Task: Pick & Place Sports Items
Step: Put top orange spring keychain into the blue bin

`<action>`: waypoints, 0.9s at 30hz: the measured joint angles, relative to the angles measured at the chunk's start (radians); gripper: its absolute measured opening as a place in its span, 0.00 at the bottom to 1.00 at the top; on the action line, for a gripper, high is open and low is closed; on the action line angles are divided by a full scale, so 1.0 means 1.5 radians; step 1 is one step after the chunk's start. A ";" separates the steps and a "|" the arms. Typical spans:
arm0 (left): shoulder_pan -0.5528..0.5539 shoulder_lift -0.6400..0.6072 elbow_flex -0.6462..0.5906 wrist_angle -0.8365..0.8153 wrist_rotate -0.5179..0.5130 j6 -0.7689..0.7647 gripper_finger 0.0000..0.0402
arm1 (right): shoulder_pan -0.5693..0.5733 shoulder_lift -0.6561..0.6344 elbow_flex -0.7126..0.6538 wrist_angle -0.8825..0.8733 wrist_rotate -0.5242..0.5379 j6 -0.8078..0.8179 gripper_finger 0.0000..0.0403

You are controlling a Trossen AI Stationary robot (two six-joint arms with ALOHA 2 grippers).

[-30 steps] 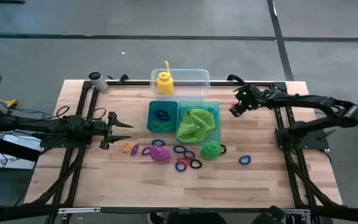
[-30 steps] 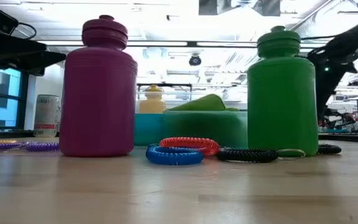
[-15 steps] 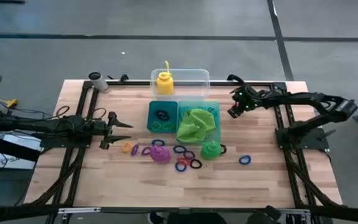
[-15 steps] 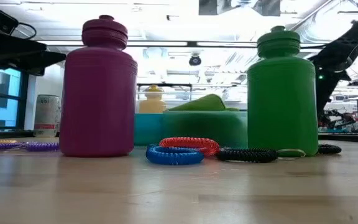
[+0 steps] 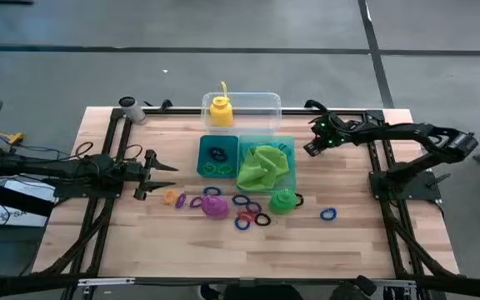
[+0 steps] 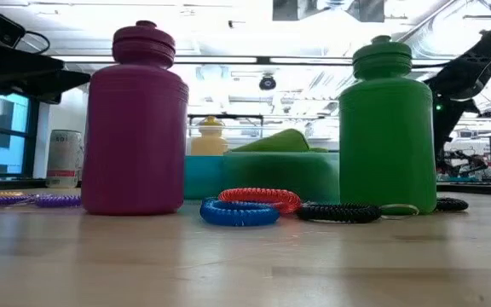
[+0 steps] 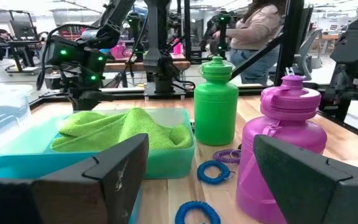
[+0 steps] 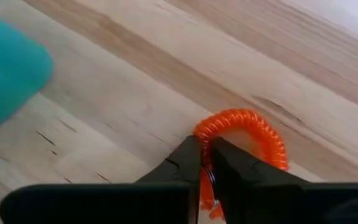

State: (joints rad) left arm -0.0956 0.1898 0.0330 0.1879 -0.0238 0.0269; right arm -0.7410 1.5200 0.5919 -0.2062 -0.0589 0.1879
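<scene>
My right gripper (image 5: 310, 149) stands just right of the teal tray (image 5: 204, 171), pointing steeply down, shut on a small orange coil ring (image 8: 248, 132) on the wood. A lime-green cloth (image 5: 263, 166) fills the tray's right half, and rings lie in its left half. A yellow bottle (image 5: 220, 110) stands in the clear tub (image 5: 265, 102). The purple bottle (image 5: 215, 207) and the green bottle (image 5: 282, 201) stand upright among loose rings (image 5: 251, 215) near the front. My left gripper (image 5: 167, 167) waits open at the left, pointing level toward the tray. My right gripper pinches the orange ring's coil wall (image 8: 205, 140) between its two fingertips (image 8: 188, 163), on the side of the ring nearest the gripper. The fingers slant down from above. The rest of the ring lies on the table beyond the fingers.
A lone blue ring (image 5: 328, 214) lies at the front right, and an orange ring (image 5: 171, 197) and purple rings (image 5: 197, 202) lie left of the purple bottle. A can (image 5: 128, 106) stands at the far left corner. Bare wood stretches right of the tray.
My right arm has reached out and sunk, bringing its gripper a little toward the teal tray and down to the table. The bottles, the rings and my left arm have kept still.
</scene>
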 joint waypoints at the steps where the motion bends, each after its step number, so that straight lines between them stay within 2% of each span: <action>1: 0.000 0.000 0.000 0.000 0.000 0.000 0.59 | 0.000 -0.002 0.000 0.000 0.000 0.005 0.02; 10: 0.000 0.000 0.000 0.000 0.000 0.000 0.59 | 0.015 -0.066 -0.004 -0.009 -0.006 0.032 0.01; 17: 0.000 0.000 0.000 0.000 0.000 0.000 0.59 | 0.056 -0.184 -0.004 -0.005 0.005 0.035 0.00; 21: 0.000 0.000 0.000 0.000 0.000 0.000 0.59 | 0.083 -0.258 -0.003 0.003 0.042 0.035 0.00; 27: 0.000 0.000 0.000 0.000 0.000 0.000 0.59 | 0.121 -0.345 -0.002 0.062 0.068 0.021 0.00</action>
State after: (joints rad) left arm -0.0956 0.1898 0.0330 0.1875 -0.0242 0.0269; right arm -0.5594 1.0027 0.5884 -0.1138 0.0437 0.2199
